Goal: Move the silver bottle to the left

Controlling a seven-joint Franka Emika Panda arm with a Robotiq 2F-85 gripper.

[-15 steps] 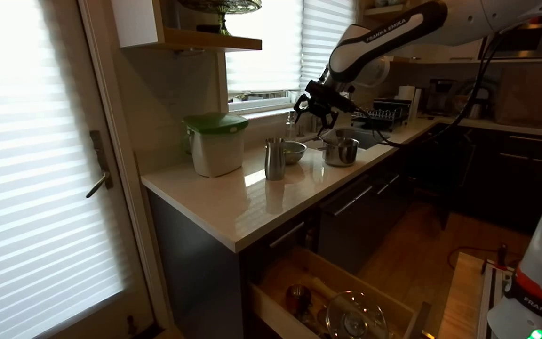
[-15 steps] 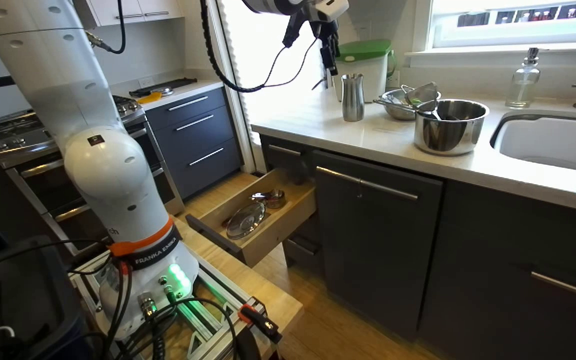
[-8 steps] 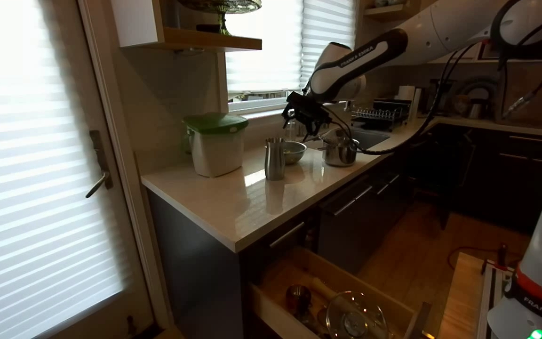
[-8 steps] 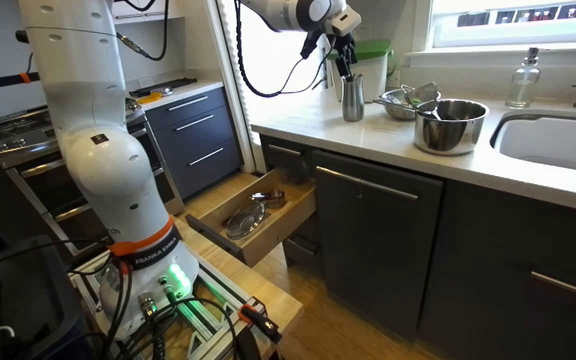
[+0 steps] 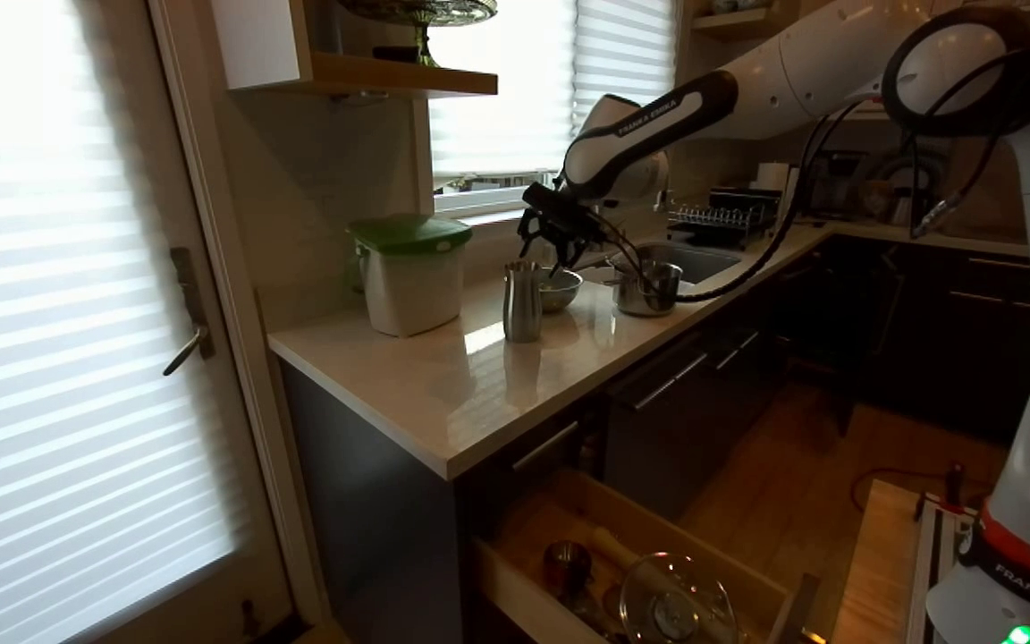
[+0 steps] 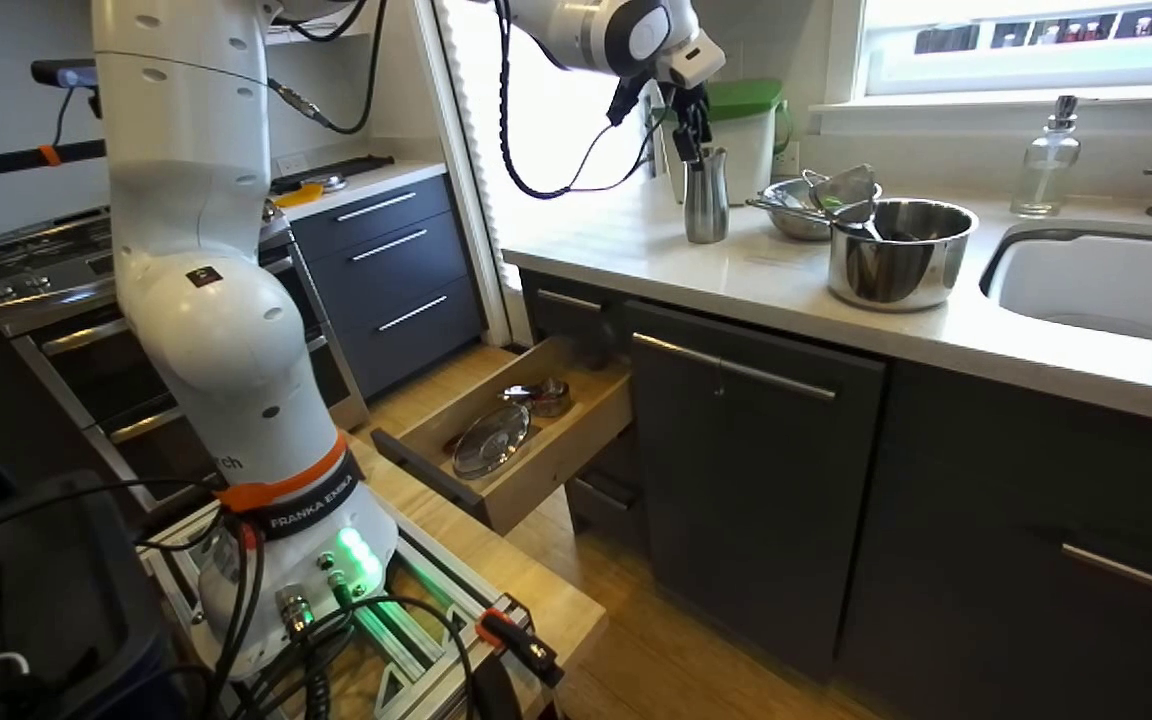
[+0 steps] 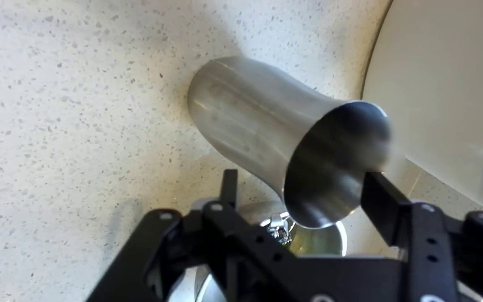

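1. While the gripper (image 7: 302, 191) hangs with its jaws parted and nothing clasped, the silver bottle (image 7: 250, 107) stands upright on the counter (image 7: 78, 126) just ahead of and below them, its mouth facing back toward the gap.

2. As the wrist view shows, the mouth lies between the fingers (image 7: 229, 184). From there the bottle's long axis runs ahead of the jaws and slants toward the finger on that view's left, the base being farthest off. The jaws therefore meet the bottle obliquely, not straight down its axis.

3. Both exterior views put the fingertips at about rim height; whether either one touches the metal, I cannot tell.

4. Beyond the finger on the wrist view's right rises the white tub (image 7: 442, 84). In an exterior view the bowl (image 6: 798, 224) and the pot (image 6: 901, 265) sit to the right of the jaws.

5. My judgement: this is the approach, with no grasp made. The fingers probably need to go lower and straddle the neck before closing; a clipped rim could tip so slim a bottle. Leftward, as both exterior views look, should lead away from the bowl and pot.
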